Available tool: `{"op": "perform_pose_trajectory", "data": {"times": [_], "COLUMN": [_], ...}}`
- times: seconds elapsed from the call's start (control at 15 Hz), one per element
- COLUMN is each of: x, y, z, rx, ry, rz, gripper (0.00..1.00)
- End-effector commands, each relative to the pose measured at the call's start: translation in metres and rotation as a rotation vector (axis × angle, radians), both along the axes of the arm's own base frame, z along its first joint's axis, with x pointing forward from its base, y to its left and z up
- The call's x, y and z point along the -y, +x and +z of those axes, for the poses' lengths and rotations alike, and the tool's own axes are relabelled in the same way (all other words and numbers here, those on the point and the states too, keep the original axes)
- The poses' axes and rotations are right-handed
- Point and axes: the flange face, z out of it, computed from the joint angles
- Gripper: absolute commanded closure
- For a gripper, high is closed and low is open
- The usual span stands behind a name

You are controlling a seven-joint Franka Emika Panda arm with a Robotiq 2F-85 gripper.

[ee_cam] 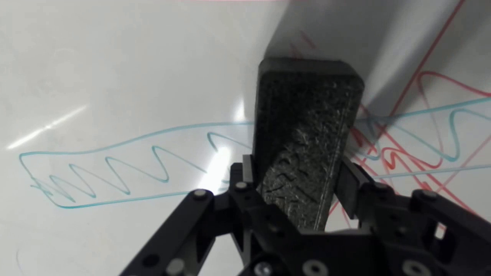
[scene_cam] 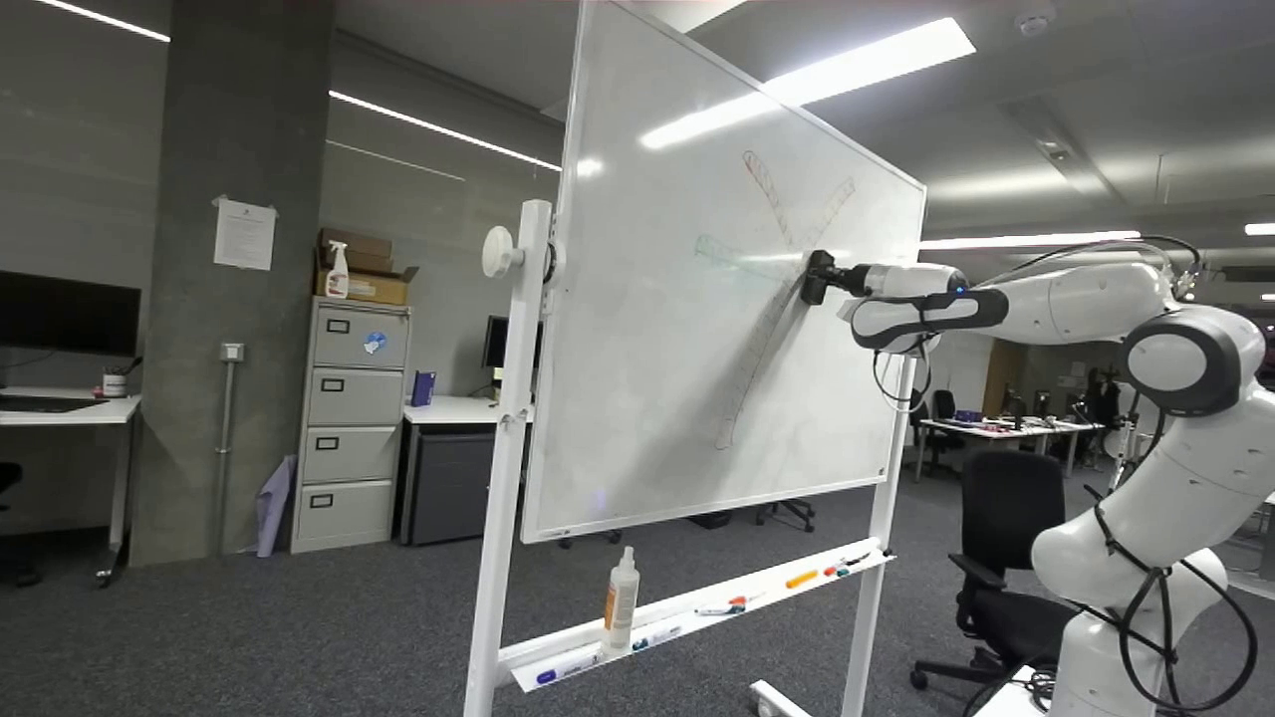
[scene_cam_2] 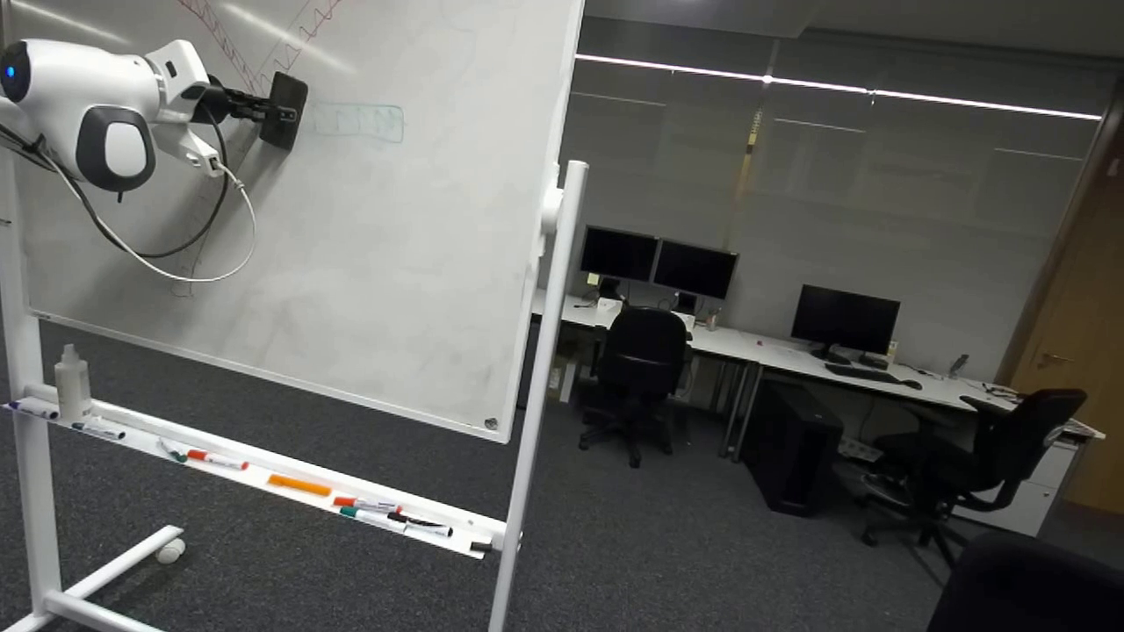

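My gripper (ee_cam: pixel 297 176) is shut on a black block-shaped eraser (ee_cam: pixel 307 107), with a finger on each long side. In both exterior views the eraser (scene_cam: pixel 817 278) is held at the face of the whiteboard (scene_cam: pixel 647 378), its long side roughly upright. Whether it touches the board or hovers just off it, I cannot tell. A teal outline filled with zigzags (ee_cam: pixel 128 193) runs behind the eraser in the wrist view. Red strokes (ee_cam: pixel 431 50) cross it on the right. Fainter red bars (scene_cam: pixel 762 179) spread above the eraser, and a long bar (scene_cam: pixel 752 363) slants down below it.
Below the board a white tray (scene_cam: pixel 677 609) holds a clear spray bottle (scene_cam: pixel 620 602), an orange marker (scene_cam: pixel 801 579) and several other pens. A white post (scene_cam: pixel 508 448) edges the board. An office chair (scene_cam: pixel 1016 538) stands near the arm's base.
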Motion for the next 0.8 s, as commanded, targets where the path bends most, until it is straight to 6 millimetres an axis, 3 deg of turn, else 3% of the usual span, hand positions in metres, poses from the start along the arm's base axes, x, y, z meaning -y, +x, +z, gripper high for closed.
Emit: {"op": "perform_pose_trajectory", "data": {"times": [0.0, 0.33, 0.73], "x": [-0.050, -0.084, -0.053], "y": [0.022, 0.020, 0.021], "z": [-0.023, -0.033, -0.020], "rx": [-0.051, -0.072, -0.035], "ry": [-0.011, -0.052, 0.027], "rz": [0.102, 0.153, 0.096], "gripper": [0.70, 0.70, 0.70]}}
